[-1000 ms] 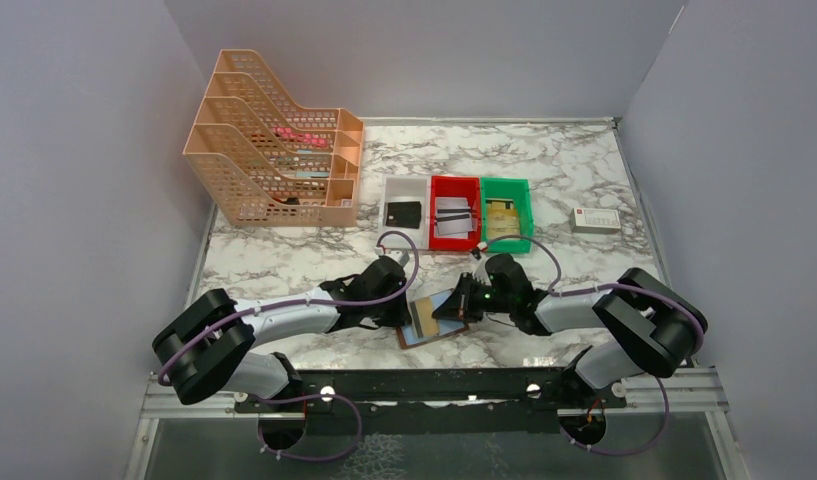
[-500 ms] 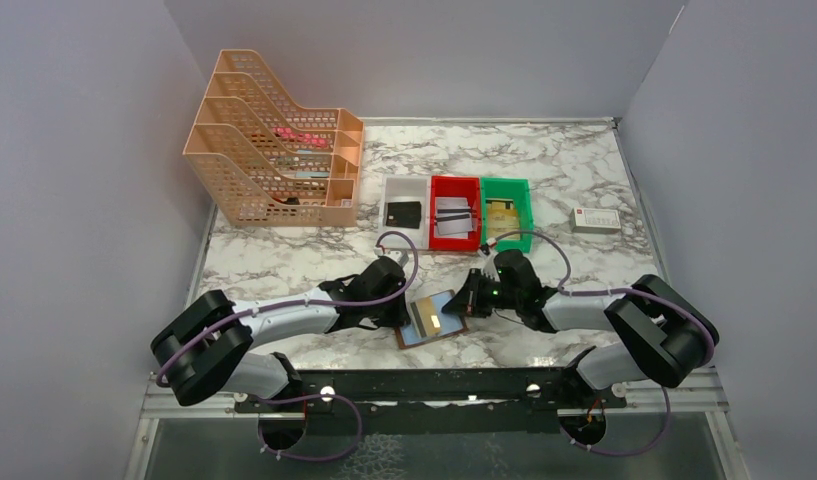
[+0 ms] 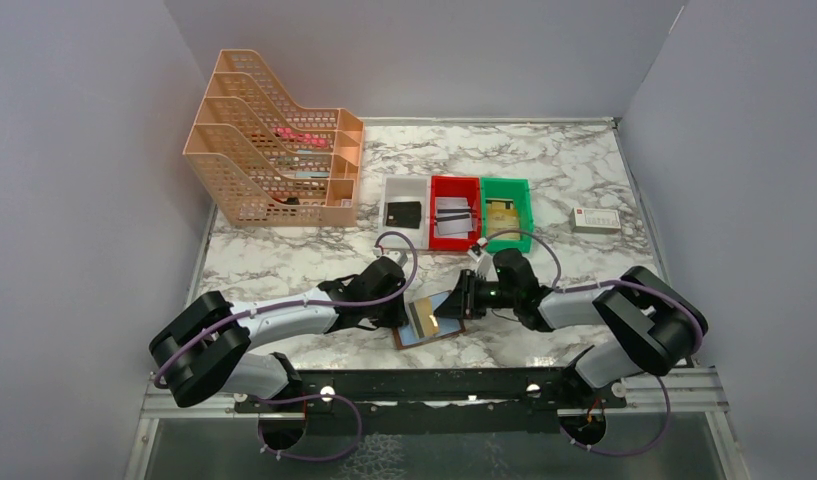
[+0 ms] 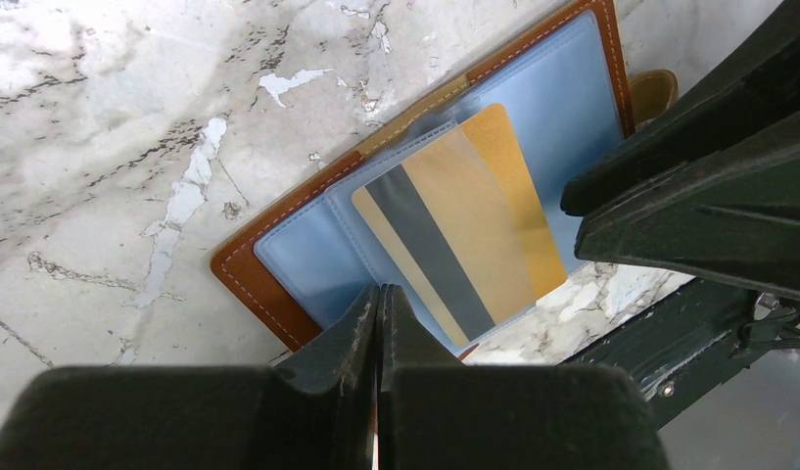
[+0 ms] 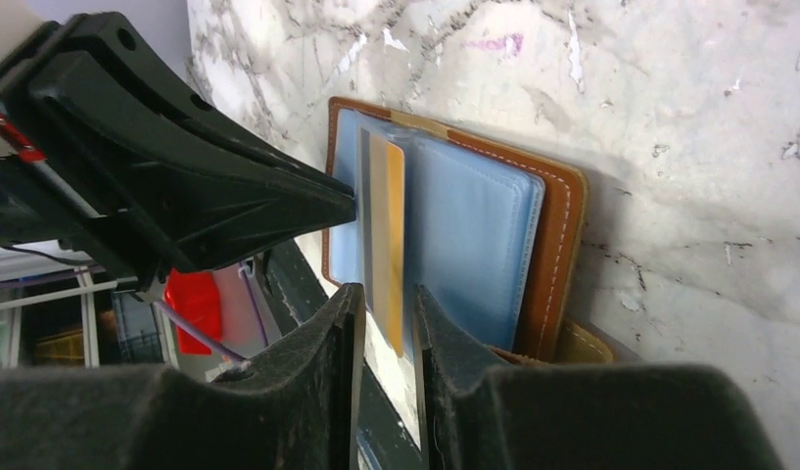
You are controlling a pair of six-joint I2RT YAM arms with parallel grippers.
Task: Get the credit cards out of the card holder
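"Bright in here, isn't it? Even light from overhead, hardly a hard shadow on the desk (image 3: 584,180)."

"Only soft ones. There's a grey smudge on the marble beside the card holder (image 5: 562,225) in the right wrist view. The blue sleeves (image 4: 312,259) give off a pale sheen."

"Up close, the left gripper (image 4: 378,299) is a dark, soft mass along the bottom, with little detail."

"The overhead view is sharp, though the walls (image 3: 84,150) lean outward at its edges."

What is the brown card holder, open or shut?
Open. The card holder lies spread, its blue sleeves facing up, with a gold card showing among them.
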